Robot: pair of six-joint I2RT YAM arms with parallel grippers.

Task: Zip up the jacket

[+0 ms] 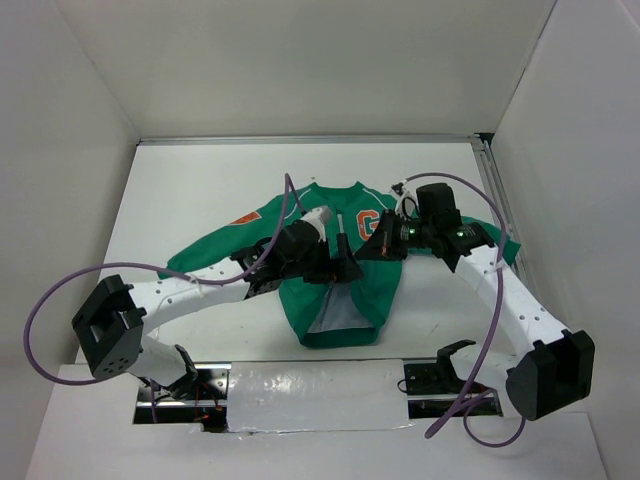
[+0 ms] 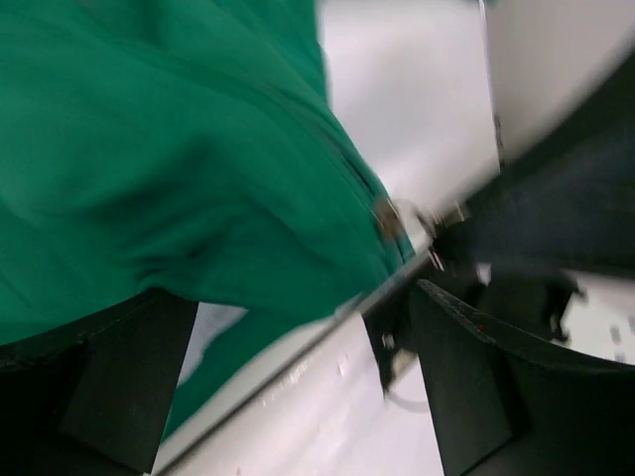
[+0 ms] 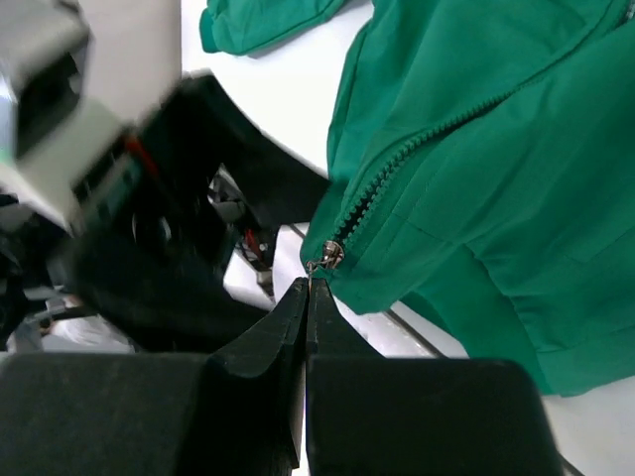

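The green jacket (image 1: 378, 290) is being laid out mid-table on the white table (image 1: 200, 190). Its zipper pull (image 3: 325, 255) is being pinched by the tightly closed right gripper (image 3: 309, 288). The left gripper (image 2: 298, 297) is being held wide apart against the fabric, clasping nothing.

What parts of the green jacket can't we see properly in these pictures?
- Top view: the left gripper and right gripper cover the jacket zipper and part of the orange G.
- Left wrist view: blur makes the small brownish bit on the cloth unreadable.
- Right wrist view: the zipper pull tab vanishes between shut fingertips.
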